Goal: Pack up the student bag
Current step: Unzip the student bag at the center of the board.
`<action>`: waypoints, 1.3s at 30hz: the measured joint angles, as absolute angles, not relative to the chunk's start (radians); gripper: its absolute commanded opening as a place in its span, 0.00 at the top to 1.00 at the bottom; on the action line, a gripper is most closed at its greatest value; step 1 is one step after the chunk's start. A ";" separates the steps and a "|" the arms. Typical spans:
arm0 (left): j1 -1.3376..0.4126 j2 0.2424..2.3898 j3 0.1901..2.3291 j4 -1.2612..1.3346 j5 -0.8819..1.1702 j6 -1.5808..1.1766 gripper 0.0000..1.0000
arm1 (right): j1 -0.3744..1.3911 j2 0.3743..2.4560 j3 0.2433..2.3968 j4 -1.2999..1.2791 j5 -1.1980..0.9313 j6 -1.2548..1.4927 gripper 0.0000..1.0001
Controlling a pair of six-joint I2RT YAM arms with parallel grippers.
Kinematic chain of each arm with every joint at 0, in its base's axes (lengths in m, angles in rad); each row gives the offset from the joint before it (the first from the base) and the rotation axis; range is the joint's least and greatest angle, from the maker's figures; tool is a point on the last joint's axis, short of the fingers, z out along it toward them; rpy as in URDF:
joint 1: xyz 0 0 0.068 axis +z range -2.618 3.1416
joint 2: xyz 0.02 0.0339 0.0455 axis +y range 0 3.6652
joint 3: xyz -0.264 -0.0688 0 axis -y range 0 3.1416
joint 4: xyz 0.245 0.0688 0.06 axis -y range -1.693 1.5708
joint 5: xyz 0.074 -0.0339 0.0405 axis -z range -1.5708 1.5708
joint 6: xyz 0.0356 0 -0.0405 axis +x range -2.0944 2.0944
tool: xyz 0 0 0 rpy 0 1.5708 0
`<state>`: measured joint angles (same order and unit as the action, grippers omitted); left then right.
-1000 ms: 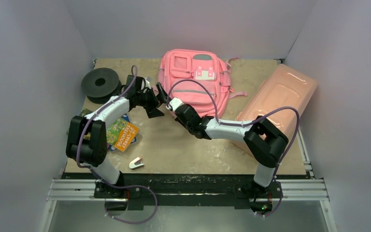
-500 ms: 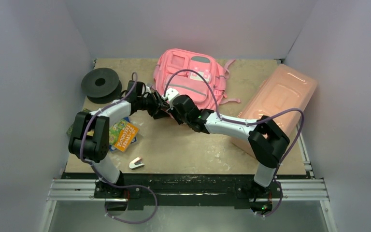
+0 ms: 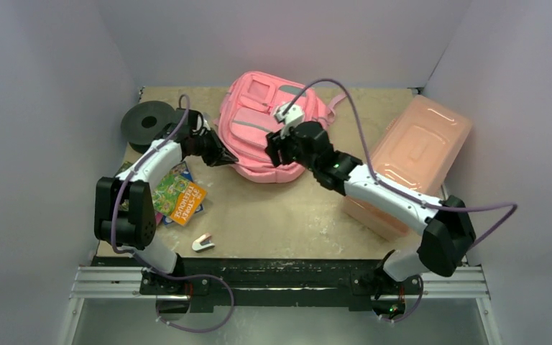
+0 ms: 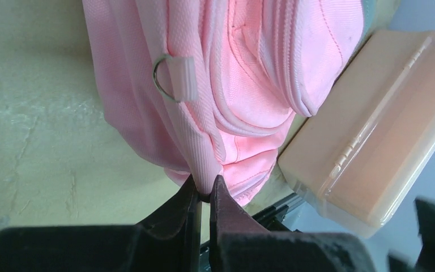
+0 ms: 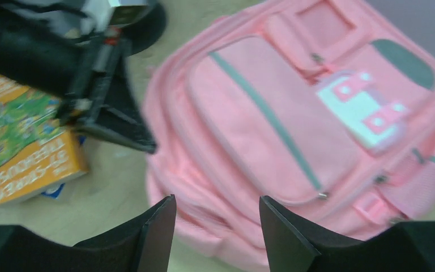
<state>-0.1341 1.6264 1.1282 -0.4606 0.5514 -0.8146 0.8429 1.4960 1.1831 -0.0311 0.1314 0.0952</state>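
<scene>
Pink student bag [image 3: 259, 140] lying front-up, closed

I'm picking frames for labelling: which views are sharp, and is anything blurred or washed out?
Top external: sharp, mild sheen on the plastic box. Left wrist: crisp weave on the student bag, the left gripper a dark silhouette. Right wrist: motion blur throughout, the bag's edges and the orange book smeared.

- From above, the light is even and soft; shadows on the table [image 3: 273, 215] are faint.
- The bag [image 3: 259, 136] throws a pink tint on the wall [image 3: 287, 36] at 12 o'clock.
- My right wrist view is smeared all over.
- My left fingers [image 4: 170, 226] sit dark and soft-edged at 6 o'clock.
</scene>
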 measured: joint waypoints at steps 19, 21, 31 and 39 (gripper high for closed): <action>-0.111 1.468 1.223 -0.633 0.327 -0.633 1.00 | 0.575 1.711 1.143 -0.226 0.299 0.171 0.55; -0.111 1.468 1.223 -0.636 0.325 -0.631 1.00 | 0.569 1.736 1.145 -0.206 0.304 0.163 0.56; -0.109 1.468 1.224 -0.641 0.335 -0.625 1.00 | 0.562 1.815 1.155 -0.082 0.368 0.078 0.61; -0.098 1.468 1.224 -0.638 0.362 -0.626 1.00 | 0.555 1.838 1.155 0.029 0.376 0.032 0.62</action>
